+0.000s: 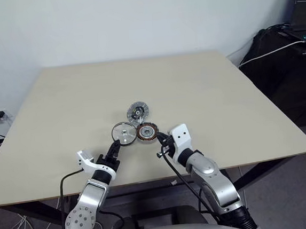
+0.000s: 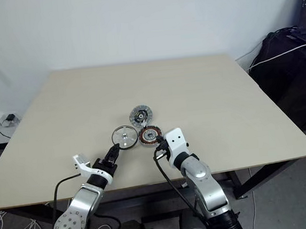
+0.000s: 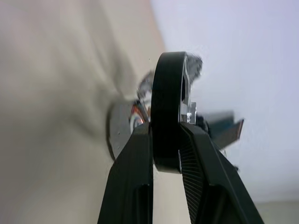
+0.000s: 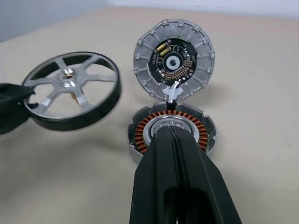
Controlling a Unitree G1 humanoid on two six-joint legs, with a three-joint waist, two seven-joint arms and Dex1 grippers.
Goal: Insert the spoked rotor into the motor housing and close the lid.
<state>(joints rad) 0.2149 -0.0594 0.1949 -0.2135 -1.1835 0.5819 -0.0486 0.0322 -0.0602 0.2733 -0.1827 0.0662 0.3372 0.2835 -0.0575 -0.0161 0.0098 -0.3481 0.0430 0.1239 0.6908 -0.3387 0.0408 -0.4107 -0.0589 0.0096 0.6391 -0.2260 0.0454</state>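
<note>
So the left gripper (image 1: 114, 146) has the spoked rotor (image 4: 70, 88) pinched by its dark outer rim, fingers (image 3: 140, 177) closed down on either side of the rim edge, and the wheel is lifted off the table (image 1: 221, 103), tilted a bit, hub and thin spokes facing up. From the right wrist view you can see it hanging in the air just beside the motor housing (image 4: 172, 132), not touching it, with its shadow on the table underneath. The housing sits flat on the table near the front middle, the ring of copper windings around the silver centre wide open on top. The right gripper (image 1: 160, 139) is at the housing's near edge with its two black fingers (image 4: 187, 177) pressed completely together, nothing between them, and the tips are right by the housing's rim, can't say for sure whether they actually touch. The lid (image 4: 174, 58) is just behind the housing, standing tilted up with its inner face toward the camera: ribbed bright rim, dark centre with some small parts on it, and a short white wire running from it down into the housing. In the head view the rotor, housing and lid make a tight little cluster, rotor on the left, lid farthest back.
</note>
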